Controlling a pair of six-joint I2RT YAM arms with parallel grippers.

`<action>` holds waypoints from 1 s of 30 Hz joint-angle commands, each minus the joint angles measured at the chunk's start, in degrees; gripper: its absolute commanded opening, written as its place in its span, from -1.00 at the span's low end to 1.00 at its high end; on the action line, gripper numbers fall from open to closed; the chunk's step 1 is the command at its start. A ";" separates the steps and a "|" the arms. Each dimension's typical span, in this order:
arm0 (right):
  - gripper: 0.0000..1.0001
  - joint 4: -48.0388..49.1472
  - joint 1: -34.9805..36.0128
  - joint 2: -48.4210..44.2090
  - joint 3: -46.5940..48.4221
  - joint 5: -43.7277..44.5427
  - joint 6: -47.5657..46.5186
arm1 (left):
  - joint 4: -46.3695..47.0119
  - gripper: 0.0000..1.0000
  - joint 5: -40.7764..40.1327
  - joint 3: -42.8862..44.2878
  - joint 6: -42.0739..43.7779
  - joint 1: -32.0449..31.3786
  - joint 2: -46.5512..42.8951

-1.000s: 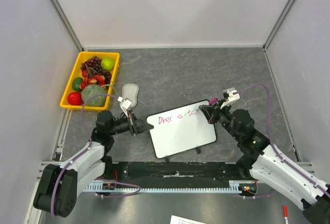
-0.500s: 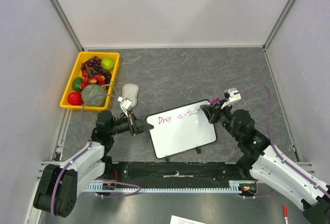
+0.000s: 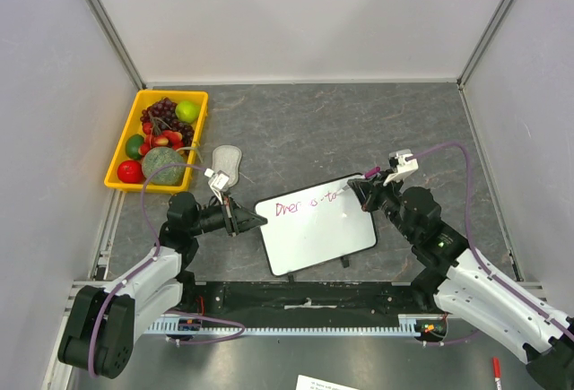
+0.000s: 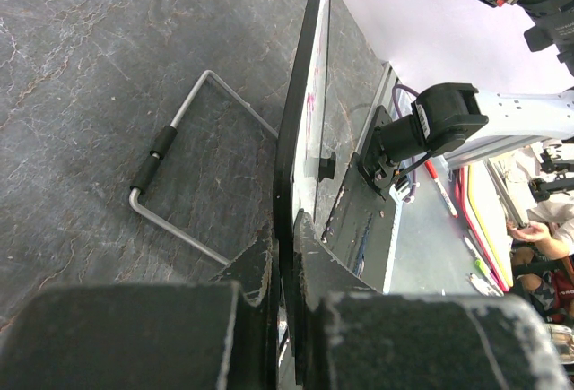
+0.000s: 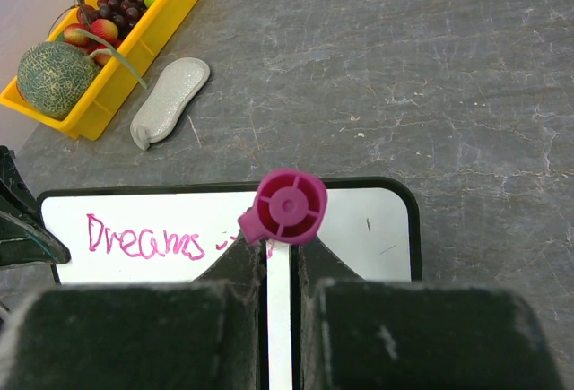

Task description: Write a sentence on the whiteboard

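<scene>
The whiteboard [image 3: 316, 233] stands tilted on the table between the arms, propped on a wire stand [image 4: 176, 135]. Its top line carries the sentence [image 3: 309, 203] in magenta; "Dreams" [image 5: 143, 239] reads clearly, followed by a few short strokes. My left gripper [image 3: 256, 221] is shut on the board's left black frame [image 4: 300, 121], with one finger on each side. My right gripper [image 3: 363, 191] is shut on a marker [image 5: 289, 206] with a white body and magenta end, its tip at the board's top right, hidden behind the fingers.
A grey oval eraser pad [image 3: 226, 160] lies just behind the left gripper. A yellow bin [image 3: 119, 154] of fruit, with a melon [image 5: 56, 76], sits at the far left. White walls enclose the table on three sides.
The right gripper with the marker has shifted only slightly at the board's top right. The left gripper and the board have not moved.
</scene>
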 commanded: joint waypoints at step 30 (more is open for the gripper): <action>-1.00 -1.76 -0.20 -3.20 -1.22 1.12 -1.50 | 1.53 -0.96 -0.28 -0.04 4.06 -0.09 -0.24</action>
